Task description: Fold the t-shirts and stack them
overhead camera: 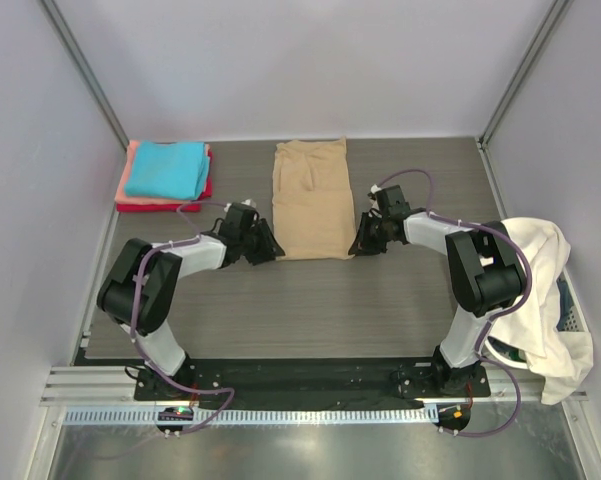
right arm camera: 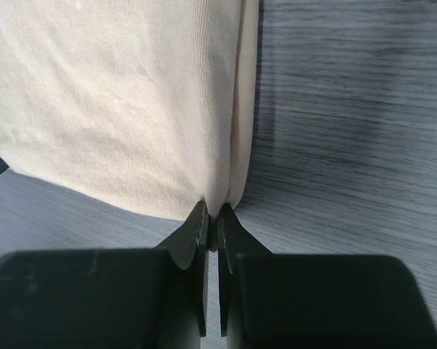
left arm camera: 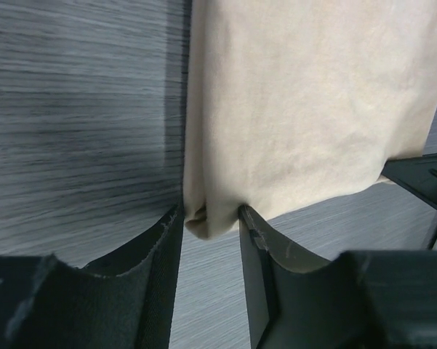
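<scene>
— Beneath the tan t-shirt (overhead camera: 313, 200): grey table (overhead camera: 280, 310) with a streaked wood-grain print, matte. Lying flat on it, folded into a long narrow rectangle of soft cotton, with a few shallow creases toward the far end.

— Noted. And at its near left corner?

— Left gripper (left arm camera: 209, 213), jaws drawn partway in. Black fingertips (left arm camera: 167, 240) closing in on either side of that corner, with the cloth bunched into a small rounded nub between them.

— At the near right corner?

— Right gripper (right arm camera: 212, 218), pinched almost fully together on the doubled edge. Fine knit weave, two layers meeting in a tight upright fold right at the tips.

— Left of the tan t-shirt?

— Well apart from it, level with its far end: a neat flat stack. Turquoise t-shirt (overhead camera: 167, 167) on top, slightly rumpled. Salmon-pink t-shirt (overhead camera: 130, 172) showing only as a strip down the stack's outer side. Red t-shirt (overhead camera: 160, 206) lowest, a thin band along the near side.

— Right of it?

— Close beside the right arm: cream-white t-shirts (overhead camera: 545, 290), unfolded, draped in loose heavy folds over something latticed, probably a basket (overhead camera: 572, 315), though mostly hidden.
</scene>
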You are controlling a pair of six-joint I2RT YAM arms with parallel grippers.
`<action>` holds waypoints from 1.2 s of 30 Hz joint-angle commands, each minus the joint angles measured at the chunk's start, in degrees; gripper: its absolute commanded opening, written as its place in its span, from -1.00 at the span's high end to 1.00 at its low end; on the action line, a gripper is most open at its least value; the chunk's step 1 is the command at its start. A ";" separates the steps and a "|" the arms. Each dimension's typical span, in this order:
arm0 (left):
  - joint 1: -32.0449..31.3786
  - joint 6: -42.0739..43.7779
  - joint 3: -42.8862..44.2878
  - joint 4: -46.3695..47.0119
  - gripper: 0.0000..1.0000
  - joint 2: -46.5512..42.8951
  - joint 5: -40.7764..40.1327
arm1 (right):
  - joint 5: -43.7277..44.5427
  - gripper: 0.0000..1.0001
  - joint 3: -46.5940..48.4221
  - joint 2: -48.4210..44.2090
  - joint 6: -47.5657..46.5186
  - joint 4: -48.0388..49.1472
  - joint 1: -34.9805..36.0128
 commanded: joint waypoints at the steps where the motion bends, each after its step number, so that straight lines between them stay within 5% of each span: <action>1: -1.44 -0.72 -1.77 0.82 0.23 2.73 -1.78 | 0.02 0.98 -0.78 0.89 -0.55 0.75 -0.32; 3: -1.62 -1.25 -1.69 1.35 0.30 3.87 -1.96 | -0.24 0.97 -0.95 0.88 -0.64 0.83 -0.23; 5: -1.70 -1.86 -1.51 1.53 0.72 4.13 -2.39 | -0.59 0.98 -1.31 0.71 -0.55 0.92 -0.23; 9: -1.96 -1.61 -1.33 0.57 0.99 0.38 -3.80 | -0.94 0.98 -2.09 -1.22 -0.20 0.84 -0.32; 21: -9.16 0.24 -4.14 -17.00 1.00 -23.53 -9.95 | -1.56 0.98 -8.95 -20.53 1.21 -5.22 -0.23; 30: -16.90 -8.27 -10.03 -33.70 1.00 -48.30 -15.75 | 0.37 0.98 -13.96 -42.61 3.67 -21.47 0.56; 36: -18.67 -11.72 -7.67 -42.93 1.00 -55.28 -13.21 | 0.02 0.98 -11.42 -50.09 5.25 -30.54 1.71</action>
